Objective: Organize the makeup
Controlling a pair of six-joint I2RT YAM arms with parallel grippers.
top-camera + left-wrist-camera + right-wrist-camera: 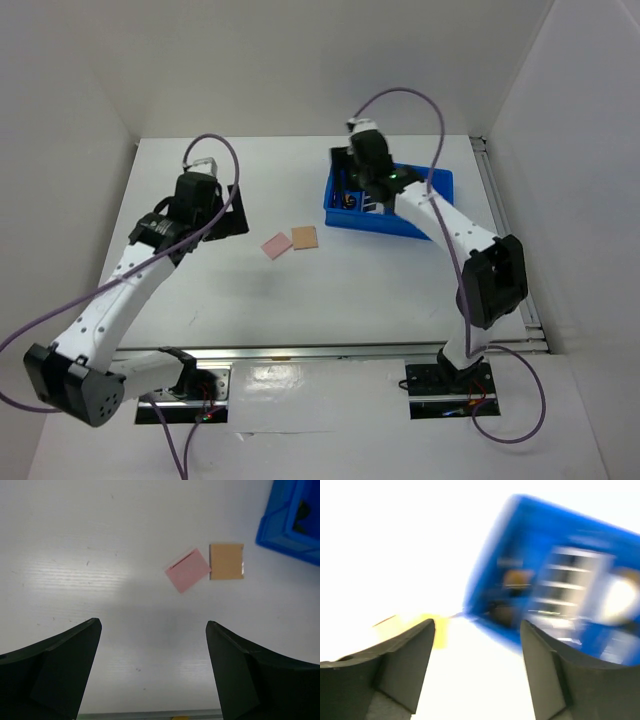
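The pink square pad [188,570] and tan square pad [226,561] lie on the white table [75,555] ahead-right of the wide-open, empty left gripper [154,624], seemingly nearer it than the open, empty right gripper [477,624] over the blue plastic tray [370,222].

The left gripper [153,625] hangs over the white table [75,555], its two dark fingers spread wide and gripping nothing. Beyond them lie a pink pad [188,570] and a tan pad [226,561] side by side, seemingly touching at one corner. The corner of a blue tray [285,525] enters at upper right, close to the tan pad.
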